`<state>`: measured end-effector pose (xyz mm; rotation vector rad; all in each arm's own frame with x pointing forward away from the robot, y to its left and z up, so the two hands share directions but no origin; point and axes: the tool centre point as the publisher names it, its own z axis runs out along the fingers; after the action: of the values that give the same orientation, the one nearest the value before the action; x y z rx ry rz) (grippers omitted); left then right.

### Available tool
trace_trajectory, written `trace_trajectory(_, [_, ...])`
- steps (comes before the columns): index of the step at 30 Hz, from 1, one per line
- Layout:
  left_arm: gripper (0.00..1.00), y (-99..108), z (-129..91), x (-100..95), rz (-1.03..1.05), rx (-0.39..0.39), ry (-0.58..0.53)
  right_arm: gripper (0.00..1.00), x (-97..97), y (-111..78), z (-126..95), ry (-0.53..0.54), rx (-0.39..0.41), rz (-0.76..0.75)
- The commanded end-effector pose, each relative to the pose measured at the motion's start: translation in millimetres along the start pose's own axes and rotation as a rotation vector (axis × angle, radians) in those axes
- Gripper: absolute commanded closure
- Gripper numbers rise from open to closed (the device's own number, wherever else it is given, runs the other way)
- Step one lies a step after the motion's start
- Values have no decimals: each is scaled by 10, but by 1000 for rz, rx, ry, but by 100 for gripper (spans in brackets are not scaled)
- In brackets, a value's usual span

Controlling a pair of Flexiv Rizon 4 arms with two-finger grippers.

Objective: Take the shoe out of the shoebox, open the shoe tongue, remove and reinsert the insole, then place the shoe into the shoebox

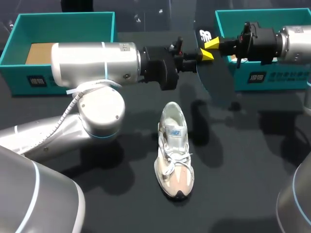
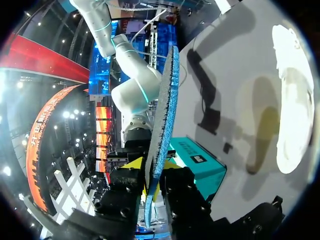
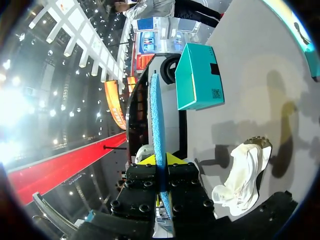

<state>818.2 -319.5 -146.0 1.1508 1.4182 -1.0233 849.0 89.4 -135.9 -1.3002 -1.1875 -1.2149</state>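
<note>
Dark table [image 1: 243, 160]: shoe [image 1: 175, 155] lies mid-table, out of its box [image 1: 63, 29]. You have the insole [image 1: 206, 35] out too, held aloft, pinched by both left gripper [image 1: 190, 60] and right gripper [image 1: 209, 49]. Reinserting and boxing look still to do.

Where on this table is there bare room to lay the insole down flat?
Widest free patch: the dark table right of the beige lace-up sneaker, in front of the right teal cardboard shoebox. Crowded: left of the sneaker, under the silver left arm, and between the shoeboxes, where the left gripper and right gripper clamp the blue-bottomed insole.
</note>
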Motion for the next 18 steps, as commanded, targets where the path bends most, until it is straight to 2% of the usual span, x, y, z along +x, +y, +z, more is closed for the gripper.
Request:
trace_trajectory(1, [100,-9,54,-1,3,-8,2,100,5,7,0,-3,2,2])
trace_trajectory(9, [100,-30,38,-7,9,-5,-2,100,0,15,-18,-4,-3,2])
trace_trajectory(12, [100,-48,-6,-21,11,-5,-5,52,0,4,-46,-5,-13,0])
trace_trajectory(13, [100,-47,-23,-25,11,-5,-6,14,1,-2,-59,-5,-17,-3])
trace_trajectory(14, [100,-49,-47,-27,12,-7,-6,0,4,-11,-77,-4,-20,-6])
trace_trajectory(18, [100,-39,-173,-22,-12,-11,-1,0,4,-64,-159,5,-39,-28])
